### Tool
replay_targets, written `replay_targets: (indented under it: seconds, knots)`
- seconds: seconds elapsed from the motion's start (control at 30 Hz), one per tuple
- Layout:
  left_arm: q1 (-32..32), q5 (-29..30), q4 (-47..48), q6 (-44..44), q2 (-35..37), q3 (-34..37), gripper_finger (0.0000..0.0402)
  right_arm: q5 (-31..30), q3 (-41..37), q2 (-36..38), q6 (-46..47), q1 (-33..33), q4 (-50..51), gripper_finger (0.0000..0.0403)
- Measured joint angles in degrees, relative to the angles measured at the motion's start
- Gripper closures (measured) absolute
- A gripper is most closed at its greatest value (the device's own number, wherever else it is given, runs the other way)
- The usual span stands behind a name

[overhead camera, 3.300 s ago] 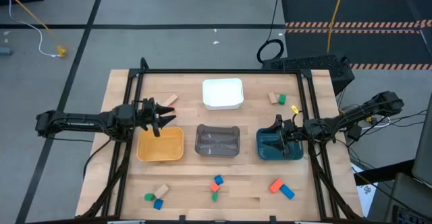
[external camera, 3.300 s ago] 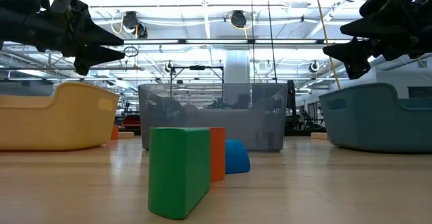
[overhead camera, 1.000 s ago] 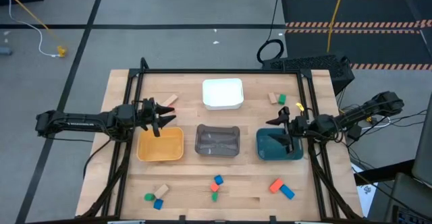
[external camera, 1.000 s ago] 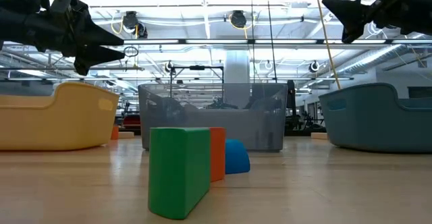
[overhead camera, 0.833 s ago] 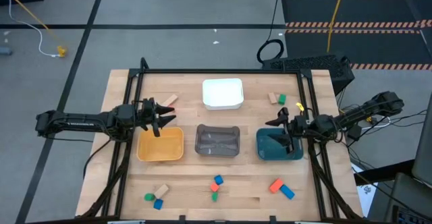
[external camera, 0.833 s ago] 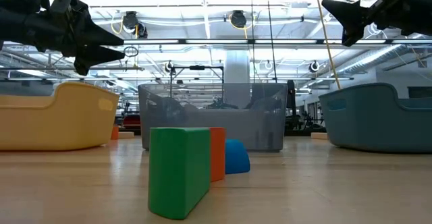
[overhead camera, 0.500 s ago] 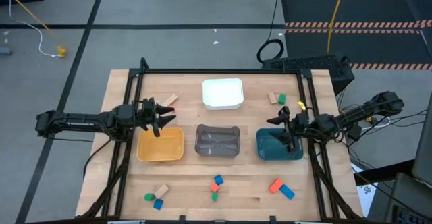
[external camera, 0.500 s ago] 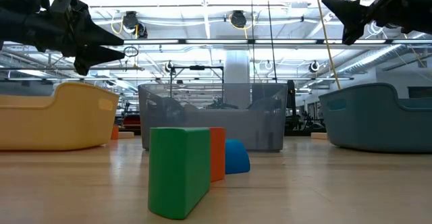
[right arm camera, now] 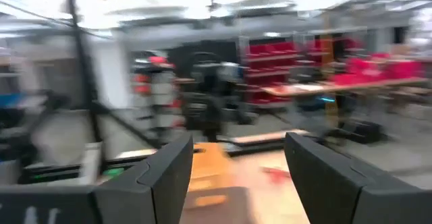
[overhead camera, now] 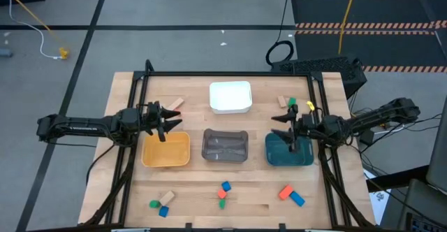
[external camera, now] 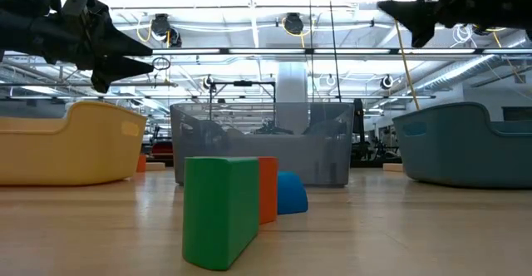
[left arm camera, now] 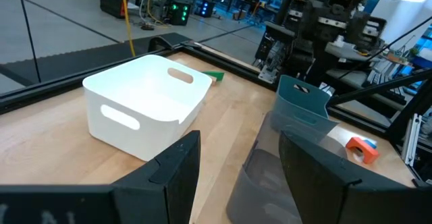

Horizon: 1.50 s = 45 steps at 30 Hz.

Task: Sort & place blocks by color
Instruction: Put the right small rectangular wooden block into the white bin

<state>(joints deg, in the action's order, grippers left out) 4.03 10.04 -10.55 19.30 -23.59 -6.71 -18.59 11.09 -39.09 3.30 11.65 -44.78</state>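
Right claw [overhead camera: 283, 126] hung above the teal tray's [overhead camera: 289, 153] far rim, fingers apart, empty. Left claw [overhead camera: 173, 121] hovered over the yellow tray's [overhead camera: 166, 150] far edge, likewise parted, empty. Blocks [overhead camera: 223, 193] lay scattered along the bench's [overhead camera: 258, 200] near edge; more at far corners.

White tray [overhead camera: 230, 97], yellow tray [overhead camera: 166, 150], grey tray [overhead camera: 225, 146], teal tray [overhead camera: 288, 155]; blocks [overhead camera: 223, 191] red-orange, blue, green, tan.

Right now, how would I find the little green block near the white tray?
Start at the white tray at the table's far edge. Beside it, toward the right gripper, two tiny blocks sit together. The green block is the outer one; its neighbour is the tan block.
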Motion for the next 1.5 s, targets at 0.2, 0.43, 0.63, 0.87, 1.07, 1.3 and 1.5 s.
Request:
replay_targets:
  seconds: [0.2, 0.43, 0.63, 0.87, 1.07, 1.3, 1.5]
  knots:
    - [0.01, 0.0, 0.0, -0.01, -0.02, 0.0, 0.0202, -2.51, 5.41, -0.01, -3.73, -6.74, 11.02, 0.0177]
    - [0.01, -0.01, -0.02, -0.01, -0.01, 0.0, 0.0202, -2.67, 13.44, -0.09, -0.55, -17.01, 29.34, 0.0177]
    - [0.01, 0.01, 0.0, -0.01, -0.02, 0.0, 0.0202, -2.73, 18.27, -1.2, 4.76, -26.85, 43.19, 0.0177]
    - [0.01, -0.01, 0.0, 0.0, -0.02, 0.0, 0.0202, -2.06, 18.51, -5.29, 9.99, -39.12, 53.5, 0.0177]
    - [0.01, -0.01, 0.0, 0.01, -0.02, 0.01, 0.0202, 9.98, 18.51, -12.95, 12.91, -48.75, 56.88, 0.0177]
    - [0.0, 0.0, 0.0, 0.0, -0.01, 0.0, 0.0202, 15.78, 18.51, -20.45, 13.21, -53.37, 57.34, 0.0177]
    - [0.01, -0.01, 0.0, -0.01, -0.02, -0.01, 0.0202, 15.73, 18.51, -25.26, 11.35, -55.89, 57.41, 0.0177]
